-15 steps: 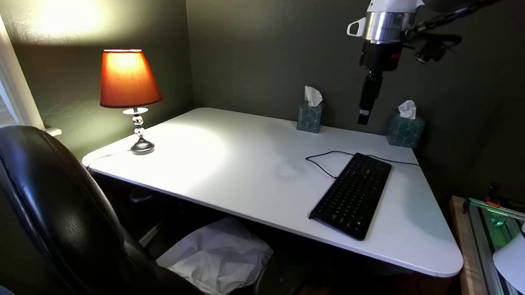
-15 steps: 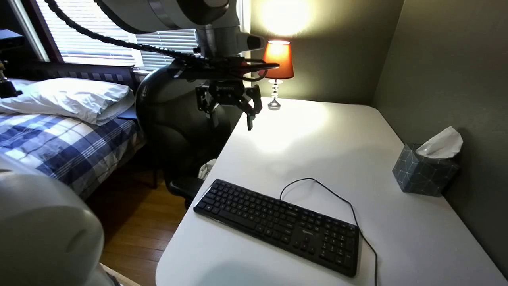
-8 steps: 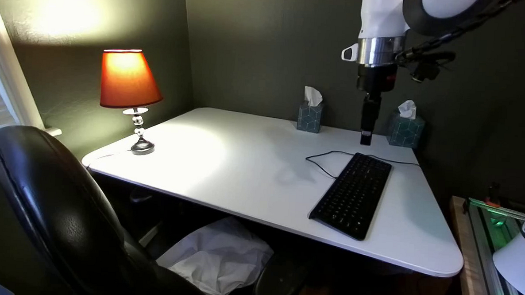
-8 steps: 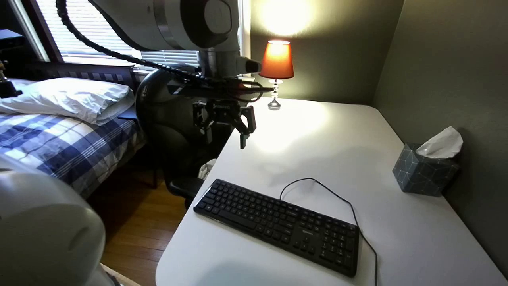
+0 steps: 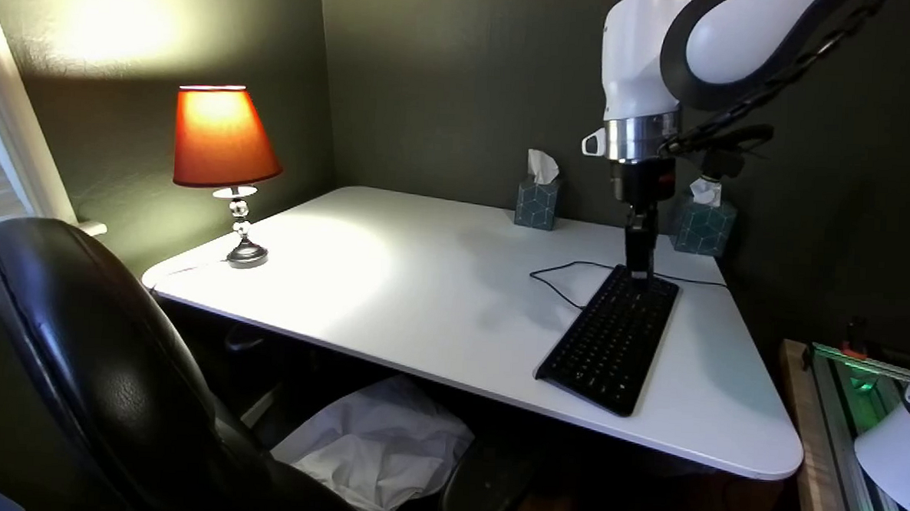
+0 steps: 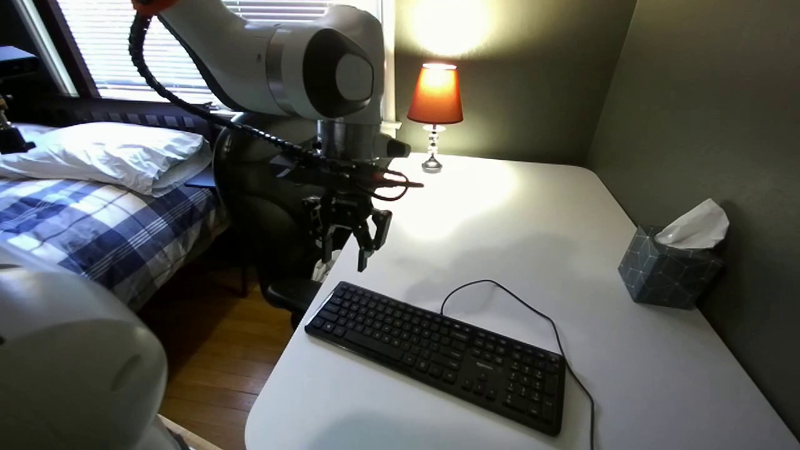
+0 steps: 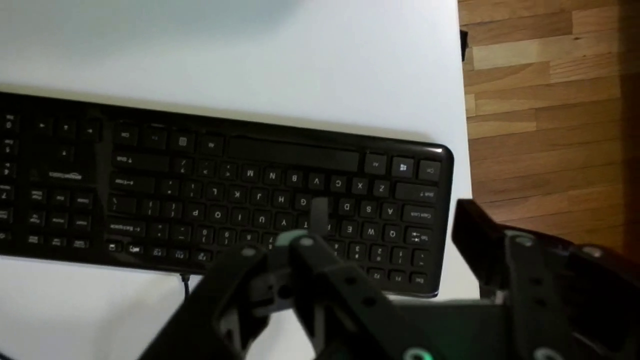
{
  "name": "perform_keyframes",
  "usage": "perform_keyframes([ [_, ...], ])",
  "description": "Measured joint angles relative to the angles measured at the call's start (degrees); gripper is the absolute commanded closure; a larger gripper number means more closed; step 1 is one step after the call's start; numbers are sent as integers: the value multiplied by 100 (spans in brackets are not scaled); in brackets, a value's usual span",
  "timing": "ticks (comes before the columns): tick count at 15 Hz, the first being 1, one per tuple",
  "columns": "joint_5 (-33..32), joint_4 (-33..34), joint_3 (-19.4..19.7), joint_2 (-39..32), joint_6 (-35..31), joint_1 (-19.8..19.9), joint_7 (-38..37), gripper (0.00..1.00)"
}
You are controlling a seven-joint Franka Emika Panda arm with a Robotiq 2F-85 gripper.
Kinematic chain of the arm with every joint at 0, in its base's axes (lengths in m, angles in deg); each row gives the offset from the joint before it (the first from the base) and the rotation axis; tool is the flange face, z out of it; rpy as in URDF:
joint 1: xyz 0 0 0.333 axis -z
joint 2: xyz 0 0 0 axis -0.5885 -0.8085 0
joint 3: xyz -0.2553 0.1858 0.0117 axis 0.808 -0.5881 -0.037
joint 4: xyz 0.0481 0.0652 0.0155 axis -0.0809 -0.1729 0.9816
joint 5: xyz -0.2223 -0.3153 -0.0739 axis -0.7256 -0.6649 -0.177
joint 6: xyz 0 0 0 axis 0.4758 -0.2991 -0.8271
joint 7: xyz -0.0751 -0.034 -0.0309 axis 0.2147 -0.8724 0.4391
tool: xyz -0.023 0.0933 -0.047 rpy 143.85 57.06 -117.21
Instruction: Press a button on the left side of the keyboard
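Keyboard (image 6: 435, 357), black, one: lay flat on the white desk (image 5: 438, 301), its left end just beside the edge nearest the black chair (image 5: 112, 363), its thin cable (image 6: 552, 320) running off the rear side in a loose curve.

Gripper (image 6: 344, 257), one, run by me from afar: fingers (image 6: 362, 259) spread, a plain gap between the tips; pointed down, above the keyboard and apart from it, as I saw in an exterior view.

Left-side keys (image 7: 417, 214): in my wrist view the legends read upside down, and Caps Lock with its neighbours sat toward the right; one finger covered the spot between G and D, the opposite one showed past the board's left end.

Arm (image 6: 250, 69), white and grey: hung bent over the desk.

Lamp (image 5: 226, 142), red-orange shade, lit: stood on the desk, well apart from the keyboard.

Tissue boxes (image 5: 536, 205), two, patterned, each with a white tissue standing up: set along the desk's rear, near the dark wall (image 5: 431, 93); I had both in an exterior view.

Bed (image 6: 119, 219), blue plaid cover, white pillow (image 6: 112, 153): off the desk, near the window blinds (image 6: 125, 62).

Floor (image 7: 545, 110), wood strips: showed to me past the desk edge in the wrist view.
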Motion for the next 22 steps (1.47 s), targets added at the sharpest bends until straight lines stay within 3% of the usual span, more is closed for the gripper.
perform_keyframes([
  [4, 36, 99, 4, -400, -4, 9, 18, 96],
  [5, 33, 138, 5, -492, -9, 14, 25, 99],
  [22, -254, 831, 10, -1888, -213, 40, 120, 100],
])
